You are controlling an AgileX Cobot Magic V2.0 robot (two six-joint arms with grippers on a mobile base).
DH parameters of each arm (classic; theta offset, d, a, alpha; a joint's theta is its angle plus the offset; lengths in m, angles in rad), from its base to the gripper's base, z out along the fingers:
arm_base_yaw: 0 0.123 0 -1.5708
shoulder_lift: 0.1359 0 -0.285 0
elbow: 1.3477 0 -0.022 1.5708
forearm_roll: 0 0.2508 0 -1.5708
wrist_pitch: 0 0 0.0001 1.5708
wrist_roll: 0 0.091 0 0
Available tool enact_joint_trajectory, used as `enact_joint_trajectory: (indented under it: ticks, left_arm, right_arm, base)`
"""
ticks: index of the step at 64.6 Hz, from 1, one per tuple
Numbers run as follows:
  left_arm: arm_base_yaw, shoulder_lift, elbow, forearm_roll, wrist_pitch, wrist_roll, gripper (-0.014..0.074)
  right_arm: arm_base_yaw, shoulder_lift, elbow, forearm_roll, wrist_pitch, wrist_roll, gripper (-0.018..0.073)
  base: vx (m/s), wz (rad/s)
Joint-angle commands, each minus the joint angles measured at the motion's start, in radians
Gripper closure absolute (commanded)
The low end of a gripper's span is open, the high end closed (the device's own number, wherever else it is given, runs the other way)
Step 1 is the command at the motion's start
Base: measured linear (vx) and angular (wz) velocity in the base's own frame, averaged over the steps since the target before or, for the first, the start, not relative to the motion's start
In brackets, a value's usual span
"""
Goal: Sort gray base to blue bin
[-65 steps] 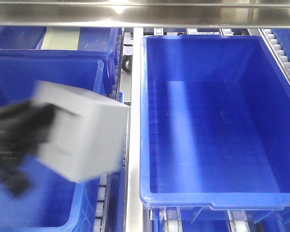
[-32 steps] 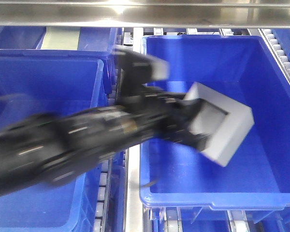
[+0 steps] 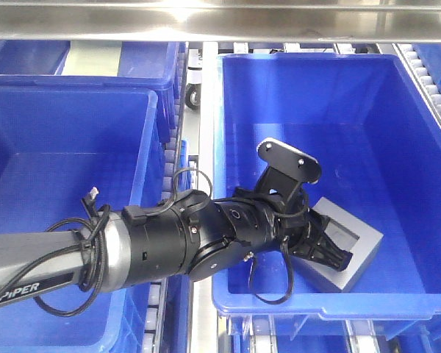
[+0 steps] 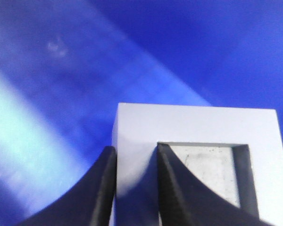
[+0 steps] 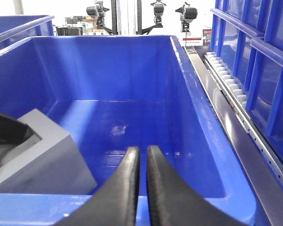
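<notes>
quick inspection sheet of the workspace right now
surface: steel roller rails carrying blue crates
job's things: gray base low inside the blue bin, recess showing
clutter: nothing seen
grippers: left tool clamped on one wall of the base, one finger in the recess; right tool shut, empty, at the bin's near rim
cables: black leads looped along the left arm
surroundings: neighbouring crate, empty where visible
</notes>
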Motion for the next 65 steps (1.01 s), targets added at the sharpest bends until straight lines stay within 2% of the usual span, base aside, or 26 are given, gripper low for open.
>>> enact_joint_trajectory:
  ticks: [1, 18, 26, 35, 43, 55, 65]
  left_arm:
    - [-0.001, -0.057, -0.043, -0.008, -0.075, -0.012, 0.0479]
    - [-0.001, -0.057, -0.043, -0.010, -0.030, -0.012, 0.0289]
    - [-0.001, -0.057, -0.043, -0.010, -0.025, -0.012, 0.0242]
    - [-0.001, -0.077, -0.043, -0.019, -0.017, -0.017, 0.0235]
    - [-0.001, -0.134, -0.043, -0.028, 0.006, -0.034, 0.0305]
    - [-0.002, -0.290, 0.036, -0.020, 0.029, -0.017, 0.0607]
    - [-0.001, -0.494, 0.193, -0.017, 0.038, 0.042, 0.0603]
  right_arm:
    - [-0.004, -0.008, 0.001, -0.006, -0.074, -0.007, 0.0564]
    - [-0.004, -0.008, 0.001, -0.006, -0.074, -0.007, 0.0564]
    - [-0.004, -0.008, 0.001, -0.006, -0.074, -0.007, 0.0564]
    - [-0.004, -0.008, 0.001, -0.006, -0.074, -0.007, 0.0564]
    - [-0.004, -0.008, 0.001, -0.006, -0.074, -0.007, 0.0564]
    - [-0.004, -0.008, 0.001, -0.006, -0.074, -0.007, 0.0564]
    - [-0.004, -0.008, 0.001, -0.006, -0.074, -0.007, 0.0564]
  base:
    - [0.00, 0.00]
    - [0.00, 0.00]
    - [0.00, 0.00]
    - [0.00, 0.00]
    - [0.00, 0.00]
    - [0.00, 0.00]
    - [0.00, 0.00]
